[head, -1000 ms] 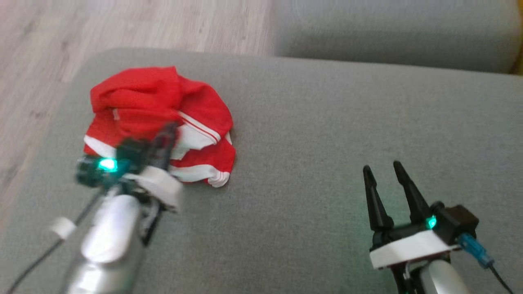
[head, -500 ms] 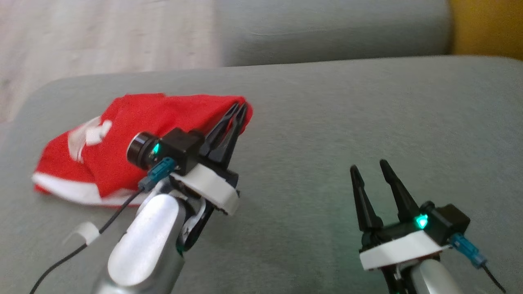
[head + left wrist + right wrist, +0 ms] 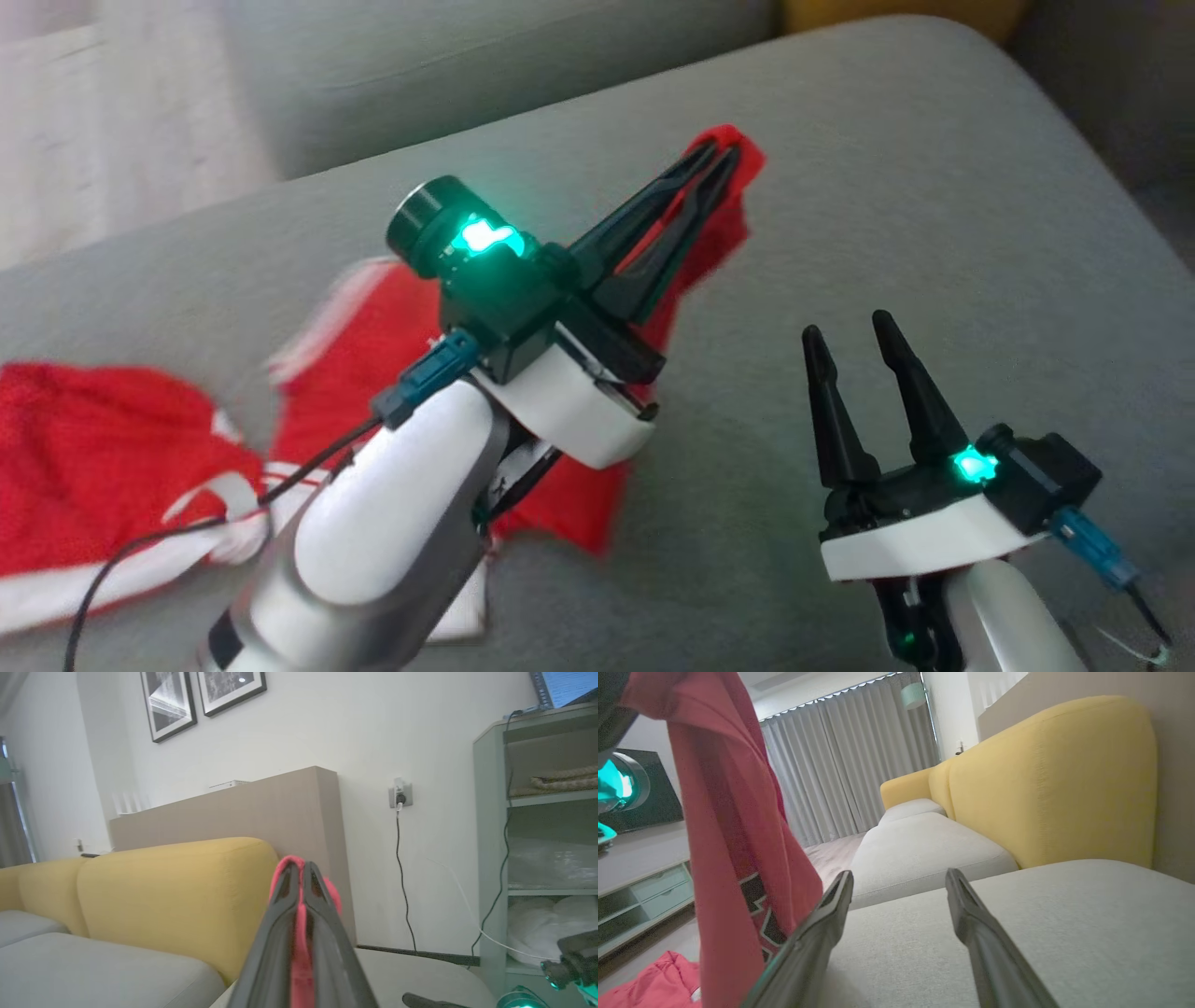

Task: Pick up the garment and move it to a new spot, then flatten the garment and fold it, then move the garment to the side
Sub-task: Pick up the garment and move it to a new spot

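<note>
Holding a pinch of the red sports garment (image 3: pixel 103 457), the left gripper (image 3: pixel 721 159) is clamped tight on one edge of the cloth and raised above the grey sofa seat (image 3: pixel 934 187). The left wrist view confirms this: red fabric (image 3: pixel 301 933) is sandwiched between the two closed fingers and pokes out past their tips.

Location of garment: partly lifted. From the pinch it drapes down under the left arm, and the rest lies crumpled on the seat towards the robot's left. White striped trim is visible on the part that is lying down.

The right gripper (image 3: pixel 847 327) has its fingers spread and holds nothing. It hovers over bare seat to the right. In its wrist view the hanging cloth (image 3: pixel 733 826) falls just beside its left finger, but contact cannot be confirmed.

Handling assessment: the garment appears light, thin and wholly limp. It sags straight from the single hold and has no stiffness to carry its shape. It is likely smooth knit, so a shallow pinch could slip.

Recommended hold: hems or corners, where the trim gives doubled material. A second grip on the hanging edge would allow spreading. Mid-panel holds would only bunch it.
</note>
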You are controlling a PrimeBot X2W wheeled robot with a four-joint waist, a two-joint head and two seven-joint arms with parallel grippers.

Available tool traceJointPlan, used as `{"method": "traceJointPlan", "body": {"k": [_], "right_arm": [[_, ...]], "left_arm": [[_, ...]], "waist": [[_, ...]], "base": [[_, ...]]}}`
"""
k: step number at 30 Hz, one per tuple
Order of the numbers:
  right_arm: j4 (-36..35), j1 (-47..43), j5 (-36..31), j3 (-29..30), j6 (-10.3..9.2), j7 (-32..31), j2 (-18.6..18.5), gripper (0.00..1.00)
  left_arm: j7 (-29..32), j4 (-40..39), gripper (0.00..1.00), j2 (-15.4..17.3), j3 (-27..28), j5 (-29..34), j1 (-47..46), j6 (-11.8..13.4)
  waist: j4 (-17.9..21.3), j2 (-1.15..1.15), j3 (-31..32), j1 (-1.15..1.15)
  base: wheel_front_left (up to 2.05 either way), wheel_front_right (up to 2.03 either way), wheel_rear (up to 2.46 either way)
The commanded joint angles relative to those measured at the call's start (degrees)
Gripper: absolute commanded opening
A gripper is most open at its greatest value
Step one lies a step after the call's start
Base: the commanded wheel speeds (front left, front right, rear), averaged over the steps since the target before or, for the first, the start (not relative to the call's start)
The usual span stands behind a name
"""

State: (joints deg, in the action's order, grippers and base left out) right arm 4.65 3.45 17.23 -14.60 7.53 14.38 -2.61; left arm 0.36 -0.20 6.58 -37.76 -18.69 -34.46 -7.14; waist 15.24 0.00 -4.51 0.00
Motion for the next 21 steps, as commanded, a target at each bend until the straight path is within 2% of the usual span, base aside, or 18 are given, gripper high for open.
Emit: {"method": "traceJointPlan", "body": {"k": [1, 4, 9, 10, 11, 12, 15, 21], "right_arm": [[-2.36, 2.17, 0.59, -1.46, -0.04, 0.62, -0.27, 1.00], [-2.83, 2.24, 1.06, -1.94, -0.04, 0.62, -0.27, 1.00], [-3.46, 2.13, 1.76, -2.19, -0.04, 0.62, -0.27, 1.00], [-3.47, 2.07, 1.90, -2.20, -0.04, 0.62, -0.27, 1.00], [-3.52, 2.01, 2.01, -2.20, -0.04, 0.62, -0.27, 1.00], [-3.71, 2.03, 2.17, -2.16, -0.04, 0.62, -0.27, 1.00], [-3.94, 2.19, 2.47, -1.88, -0.04, 0.62, -0.27, 1.00], [-3.86, 2.19, 1.98, -0.97, -0.04, 0.62, -0.27, 1.00]], "left_arm": [[-0.02, -1.97, 0.00, 0.79, 1.46, -0.38, -4.57, -0.25], [-0.44, -1.17, 0.00, 0.97, 0.28, -2.26, -6.87, -0.31], [-2.83, 3.22, 0.00, 1.50, -2.99, -6.58, -10.59, -0.33], [-2.92, 5.02, 0.31, 1.63, -3.73, -6.94, -10.81, -0.33], [-3.37, 6.93, 0.98, 1.60, -4.22, -7.04, -10.92, -0.34], [-3.14, 11.40, 1.00, 1.42, -5.63, -7.52, -10.67, -0.34], [-3.02, 16.99, 1.00, 1.68, -8.58, -6.81, -10.80, -0.34], [-3.88, 20.94, 1.00, 1.93, -11.32, -9.00, -9.11, -0.34]], "waist": [[3.74, 0.00, -0.34, 0.00], [5.86, 0.00, -0.82, 0.00], [6.96, 0.00, -1.68, 0.00], [6.98, 0.00, -1.83, 0.00], [6.92, 0.00, -2.08, 0.00], [6.66, 0.00, -2.62, 0.00], [5.65, 0.00, -3.58, 0.00], [1.23, 0.00, -4.95, 0.00]], "base": [[0.00, 0.00, 0.00], [0.00, 0.00, 0.00], [0.00, 0.00, 0.00], [0.00, 0.00, 0.00], [0.00, 0.00, 0.00], [0.00, 0.00, 0.00], [0.00, 0.00, 0.00], [0.00, 0.00, 0.00]]}}
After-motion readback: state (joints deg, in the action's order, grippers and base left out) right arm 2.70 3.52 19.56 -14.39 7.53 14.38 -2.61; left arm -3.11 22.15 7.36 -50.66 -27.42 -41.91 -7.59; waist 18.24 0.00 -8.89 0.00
